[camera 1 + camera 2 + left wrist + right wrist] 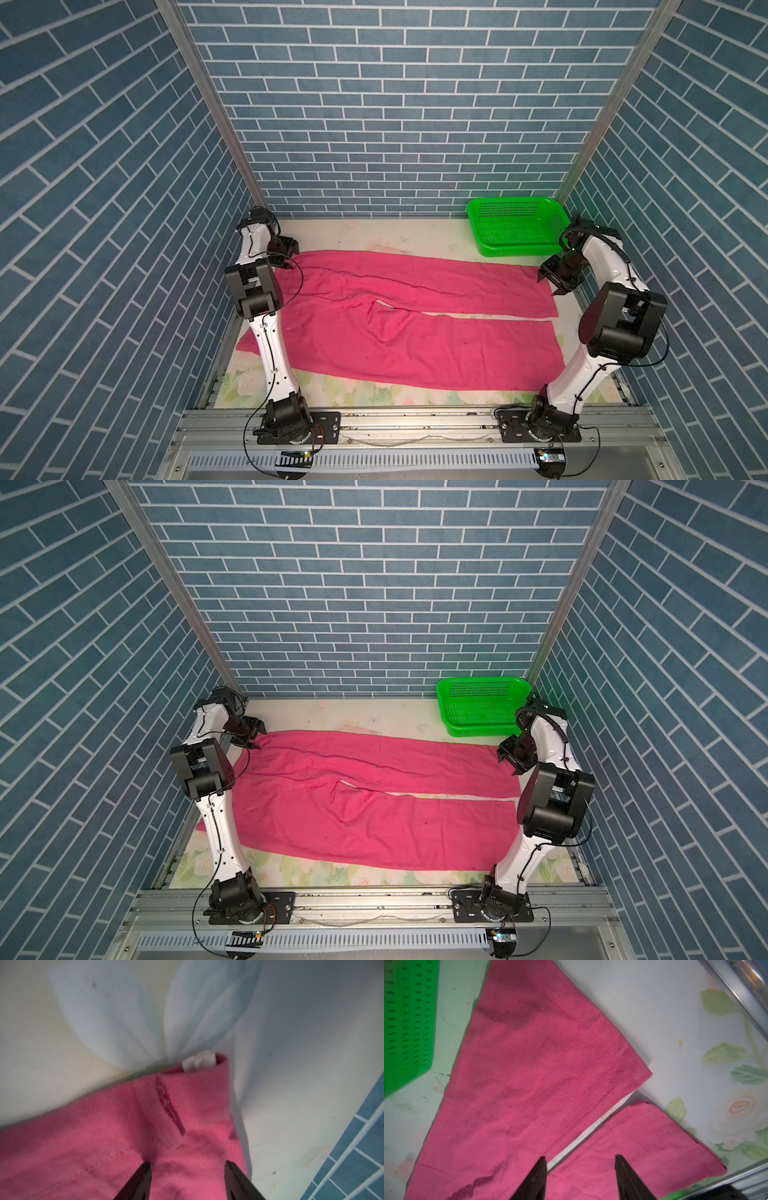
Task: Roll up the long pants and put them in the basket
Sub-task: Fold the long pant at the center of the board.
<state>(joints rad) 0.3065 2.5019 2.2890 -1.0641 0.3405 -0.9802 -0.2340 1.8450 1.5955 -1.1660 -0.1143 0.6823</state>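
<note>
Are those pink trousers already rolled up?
No: the long pants lie spread out flat, both legs stretched full length side by side, with no part rolled.

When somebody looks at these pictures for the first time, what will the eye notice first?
The bright pink long pants dominate, spread flat across the flowered table, waist on the robot's left, legs toward its right. A green basket sits in the far right corner. Both hands are open: the left hand over the waistband, the right hand over the leg ends.
</note>
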